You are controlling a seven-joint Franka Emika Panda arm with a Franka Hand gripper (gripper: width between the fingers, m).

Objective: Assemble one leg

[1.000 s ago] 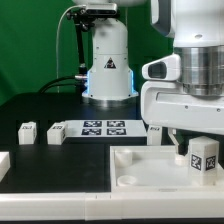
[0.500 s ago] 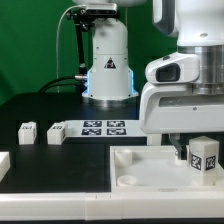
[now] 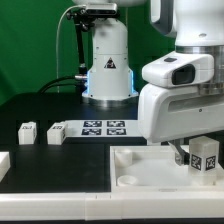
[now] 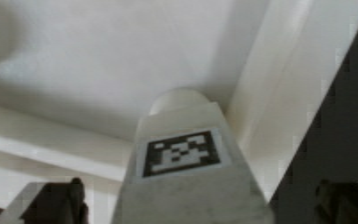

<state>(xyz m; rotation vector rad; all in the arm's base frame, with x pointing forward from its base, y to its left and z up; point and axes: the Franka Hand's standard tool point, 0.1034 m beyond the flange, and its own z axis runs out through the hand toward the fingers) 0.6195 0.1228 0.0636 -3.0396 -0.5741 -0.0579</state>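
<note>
— Right, where does the leg stand at this point?

— The leg (image 3: pixel 205 156) is up off the black table, standing on the large white tray piece (image 3: pixel 150 166) at the exterior view's right, tag facing out. The gripper (image 4: pixel 208 205) has its dark fingers (image 4: pixel 51 200) either side of the leg's base in the wrist view, wide open.

— Seated in a socket?

— Can't tell from here. The round socket (image 3: pixel 128 181) at the near corner sits empty, and the leg stands close to the tray's near side.

— So what's left?

— My read: pickup done, twisting home remaining. Two spare pegs (image 3: pixel 42 132) wait beside the marker board (image 3: pixel 103 127), well apart from the action.
</note>
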